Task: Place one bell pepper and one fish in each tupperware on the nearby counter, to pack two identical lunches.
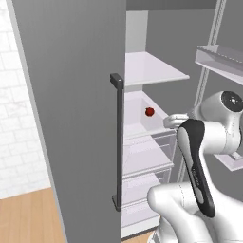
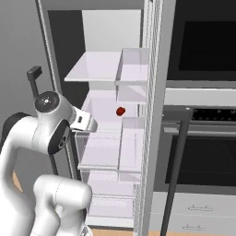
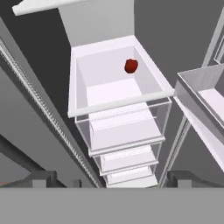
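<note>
Bell pepper [image 1: 149, 111] is sitting on a white shelf inside the open fridge, toward the back wall, well apart from the arm; in the left base view the fridge door [image 1: 71, 118] with its dark handle [image 1: 116, 142] stands just left of the opening, so I'd say the reach has to go in on the open side and stay clear of that edge.

From the right base view the bell pepper [image 2: 120, 111] rests on the middle shelf, with the clear door bins [image 2: 131, 73] just beside it on the right; the wrist sits at the front of the shelves, short of the pepper, so the step in hand looks like the approach for the first pick.

Hand view: bell pepper [image 3: 131, 65] near the far right corner of the shelf tray [image 3: 78, 83]; the gripper [image 3: 111, 180] has its tips spread wide with nothing between them. My take: come in over the front lip, centre the tips either side of the pepper, close gently; it's round and glossy, so it could roll or slip.
</note>
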